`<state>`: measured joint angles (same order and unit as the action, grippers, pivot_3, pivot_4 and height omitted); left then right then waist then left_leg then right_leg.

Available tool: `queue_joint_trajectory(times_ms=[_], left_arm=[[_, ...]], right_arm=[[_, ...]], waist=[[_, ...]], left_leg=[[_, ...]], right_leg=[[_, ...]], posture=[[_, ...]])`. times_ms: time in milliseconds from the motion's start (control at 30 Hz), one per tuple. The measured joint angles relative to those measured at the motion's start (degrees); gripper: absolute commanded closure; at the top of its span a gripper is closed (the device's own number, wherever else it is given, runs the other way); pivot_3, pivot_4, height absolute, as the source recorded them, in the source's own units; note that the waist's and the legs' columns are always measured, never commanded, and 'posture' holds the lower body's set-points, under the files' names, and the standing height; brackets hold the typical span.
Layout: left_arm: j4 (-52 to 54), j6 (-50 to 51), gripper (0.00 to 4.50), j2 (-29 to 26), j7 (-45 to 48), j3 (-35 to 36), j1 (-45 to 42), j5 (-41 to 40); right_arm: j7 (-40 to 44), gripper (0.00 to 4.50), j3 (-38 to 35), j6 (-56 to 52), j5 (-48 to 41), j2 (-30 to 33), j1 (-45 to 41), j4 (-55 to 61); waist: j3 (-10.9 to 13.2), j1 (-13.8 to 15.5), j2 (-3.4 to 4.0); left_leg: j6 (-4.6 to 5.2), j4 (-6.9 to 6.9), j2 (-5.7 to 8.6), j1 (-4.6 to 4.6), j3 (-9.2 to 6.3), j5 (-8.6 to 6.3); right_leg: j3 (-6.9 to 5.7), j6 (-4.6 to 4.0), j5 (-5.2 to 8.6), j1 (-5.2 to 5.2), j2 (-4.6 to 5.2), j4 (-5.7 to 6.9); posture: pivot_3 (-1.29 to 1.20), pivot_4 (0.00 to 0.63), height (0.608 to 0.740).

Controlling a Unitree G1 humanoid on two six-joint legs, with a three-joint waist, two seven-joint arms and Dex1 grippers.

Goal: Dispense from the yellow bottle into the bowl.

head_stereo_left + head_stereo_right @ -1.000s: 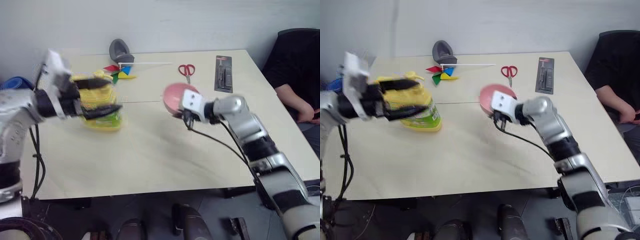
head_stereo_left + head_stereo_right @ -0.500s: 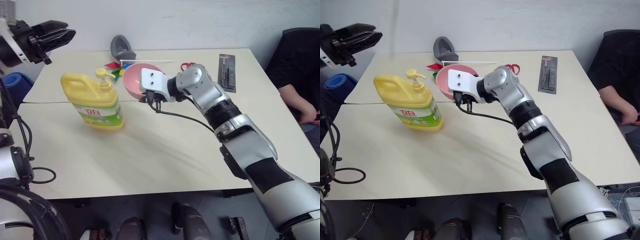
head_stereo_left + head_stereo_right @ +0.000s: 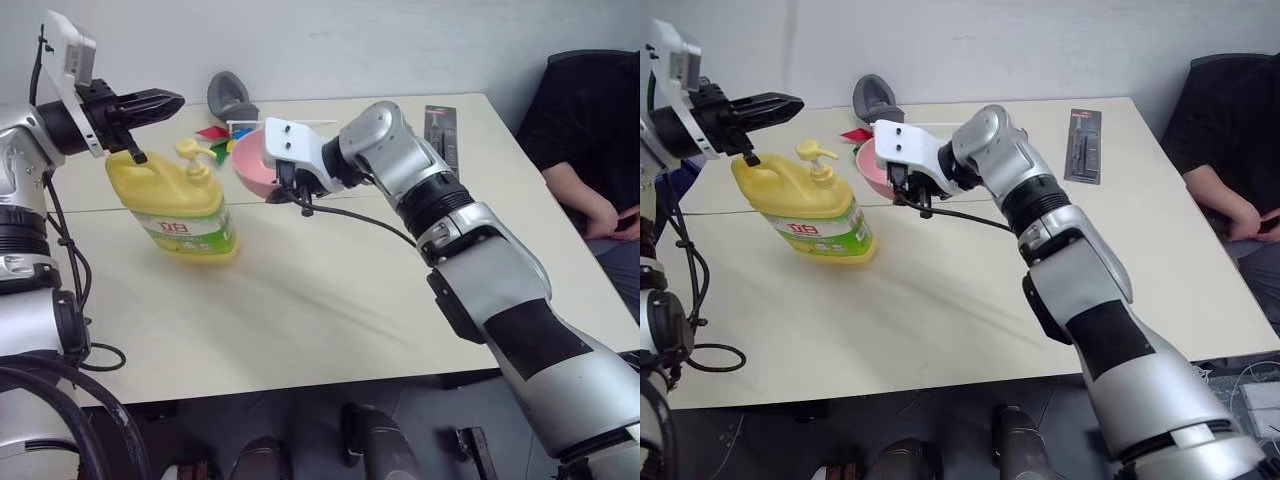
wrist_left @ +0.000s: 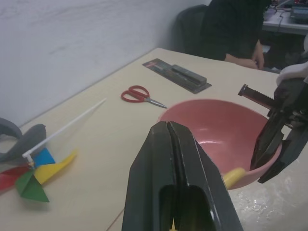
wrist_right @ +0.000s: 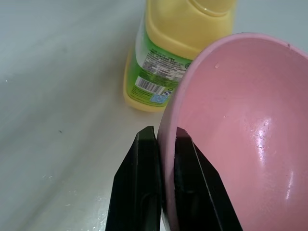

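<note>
Right gripper clamped on bowl rim, held tilted just beside bottle pump. Left gripper closed, empty, poised just above pump. Bowl light, stiff, slick: keep rim pinch. Bottle likely heavy, stable; press pump head straight down.

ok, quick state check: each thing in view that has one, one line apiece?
yellow bottle: upright on the table, pump on, not held.
bowl: held up off the table, tilted, rim pinched by right gripper; nothing visible inside.
left gripper: shut, empty, above the bottle by its pump.
scissors: closed, lying flat.
pinwheel: lying flat on the table.
</note>
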<state>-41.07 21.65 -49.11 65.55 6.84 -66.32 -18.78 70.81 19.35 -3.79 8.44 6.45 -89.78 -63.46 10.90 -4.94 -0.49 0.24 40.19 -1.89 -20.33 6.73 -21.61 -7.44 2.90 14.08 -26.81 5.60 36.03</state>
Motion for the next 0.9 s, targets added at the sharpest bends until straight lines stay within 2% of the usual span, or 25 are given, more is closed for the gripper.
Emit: queue_joint_trajectory(times_ms=[300, 700, 900], left_arm=[[7.69, 2.2, 4.49, 0.27, 0.34, 1.15, 5.76, -0.66], [7.54, -1.49, 4.49, 2.38, -1.88, -1.42, 4.25, 2.93], [7.05, 0.0, 4.49, 3.08, -3.24, -2.25, 3.87, 3.47]], right_arm=[[2.44, 4.5, -1.77, -1.23, -0.58, -0.6, -1.68, 1.33], [3.67, 4.5, -1.77, -1.33, -0.53, -1.2, -1.67, 2.68], [3.48, 4.5, -1.75, -1.22, -0.38, -1.53, -1.67, 2.79]], waist=[[0.0, 0.11, 0.0], [-0.01, 0.26, -0.01], [-0.01, 0.22, -0.02]], left_leg=[[0.0, 0.04, 0.01, -0.02, -0.47, 0.0], [0.01, 0.32, 0.07, 0.03, -0.52, 0.02], [0.01, 0.67, 0.07, 0.12, -0.49, 0.01]], right_leg=[[0.13, 0.0, 0.0, 0.0, 0.06, 0.0], [0.49, 0.0, 0.0, 0.05, 0.11, 0.31], [0.71, -0.01, 0.0, 0.09, 0.19, 0.7]], posture=[[0.0, 0.15, 0.74], [0.0, 0.15, 0.74], [0.0, 0.15, 0.74]])
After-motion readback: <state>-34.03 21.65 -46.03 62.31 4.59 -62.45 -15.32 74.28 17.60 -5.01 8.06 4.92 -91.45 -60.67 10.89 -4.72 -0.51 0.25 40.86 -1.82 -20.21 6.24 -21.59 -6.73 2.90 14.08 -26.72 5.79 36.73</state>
